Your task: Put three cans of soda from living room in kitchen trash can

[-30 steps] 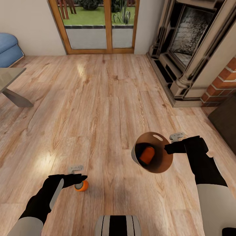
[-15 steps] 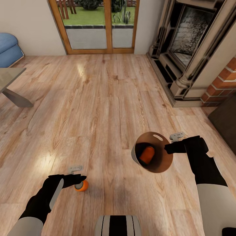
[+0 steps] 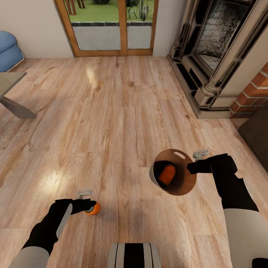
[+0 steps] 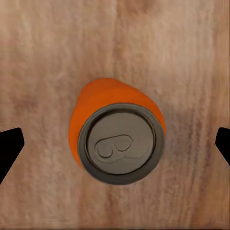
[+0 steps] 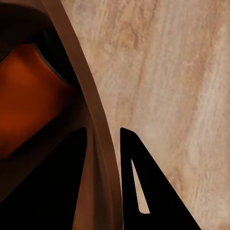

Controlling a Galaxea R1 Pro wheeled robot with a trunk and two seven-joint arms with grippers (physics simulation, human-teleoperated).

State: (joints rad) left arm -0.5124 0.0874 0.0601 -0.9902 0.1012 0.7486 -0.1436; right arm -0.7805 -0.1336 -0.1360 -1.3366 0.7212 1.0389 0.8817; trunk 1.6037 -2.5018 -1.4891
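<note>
Even, bright daylight enters through the glass doors (image 3: pixel 111 26), leaving pale glare patches on the wood floor (image 3: pixel 111 111) and only faint soft shadows, while the wrist views render slightly blurred with coarse floor texture.

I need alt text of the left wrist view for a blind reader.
An orange soda can stands upright on the light wood floor, seen from directly above, its grey top with pull tab facing the camera. The left gripper is open, with its two dark fingertips apart on either side of the can.
</note>
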